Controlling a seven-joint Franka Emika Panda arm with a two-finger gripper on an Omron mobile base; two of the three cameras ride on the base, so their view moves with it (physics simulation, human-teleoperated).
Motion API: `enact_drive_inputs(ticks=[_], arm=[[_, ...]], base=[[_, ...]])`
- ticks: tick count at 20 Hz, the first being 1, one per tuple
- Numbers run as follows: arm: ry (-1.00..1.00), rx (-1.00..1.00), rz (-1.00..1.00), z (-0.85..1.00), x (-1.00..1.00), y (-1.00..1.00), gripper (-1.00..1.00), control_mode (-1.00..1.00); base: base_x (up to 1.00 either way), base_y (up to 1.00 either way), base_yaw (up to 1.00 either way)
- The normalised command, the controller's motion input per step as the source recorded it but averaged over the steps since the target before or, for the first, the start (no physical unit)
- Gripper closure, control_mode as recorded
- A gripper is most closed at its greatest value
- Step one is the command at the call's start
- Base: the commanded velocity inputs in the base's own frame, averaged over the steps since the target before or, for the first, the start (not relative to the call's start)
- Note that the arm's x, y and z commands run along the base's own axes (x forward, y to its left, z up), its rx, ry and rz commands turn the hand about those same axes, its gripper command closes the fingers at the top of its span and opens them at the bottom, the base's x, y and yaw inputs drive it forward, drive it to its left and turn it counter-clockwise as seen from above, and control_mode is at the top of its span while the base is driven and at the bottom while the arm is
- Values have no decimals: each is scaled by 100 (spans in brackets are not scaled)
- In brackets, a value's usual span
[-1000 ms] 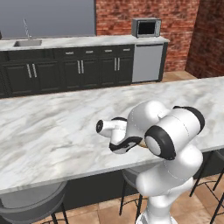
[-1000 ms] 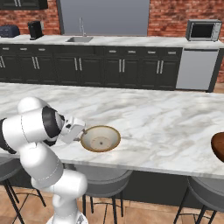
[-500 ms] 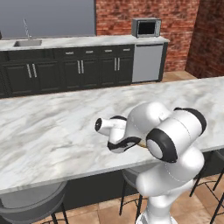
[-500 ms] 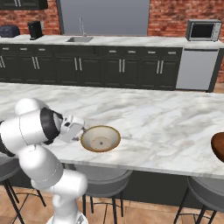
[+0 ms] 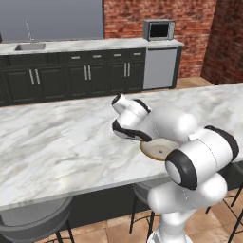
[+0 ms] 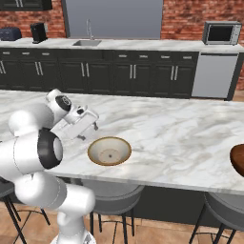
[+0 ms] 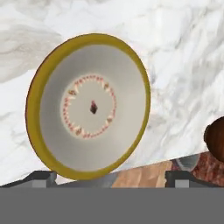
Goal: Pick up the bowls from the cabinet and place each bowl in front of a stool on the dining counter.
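Note:
The cream bowl (image 6: 109,151) with its tan rim sits upright on the dining counter (image 6: 181,138), close to the near edge and above a grey stool (image 6: 112,193). My gripper (image 6: 88,126) hovers just left of it and a little higher, open, with nothing between its fingers. From the left side, the hand (image 5: 126,128) hides part of the cream bowl (image 5: 159,148). Looking along the hand, the cream bowl (image 7: 89,107) lies beyond the gripper (image 7: 109,177). The reddish-brown bowl (image 6: 238,159) rests at the counter's right end, over another stool (image 6: 226,205).
Behind the dining counter runs a marble worktop (image 6: 143,45) over black base cabinets, with a sink (image 6: 86,43), microwave (image 6: 221,32), toaster (image 6: 9,33) and coffee machine (image 6: 38,32). The bottom edge of black wall cabinets (image 6: 24,5) shows top left. A third stool (image 5: 33,223) stands at the near left.
The gripper has opened to full width and risen slightly away from the cream bowl, which stays put on the counter.

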Motion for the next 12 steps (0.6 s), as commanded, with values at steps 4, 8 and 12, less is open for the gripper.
enact_drive_inputs(ticks=[4, 8, 12], arm=[[26, 57, 0, 100, -16, -51, -100, -100], [11, 70, 0, 100, -34, -29, -100, -100], [0, 69, 0, 100, -69, -28, -100, -100]], base=[[0, 0, 0], [0, 0, 0], [0, 0, 0]])
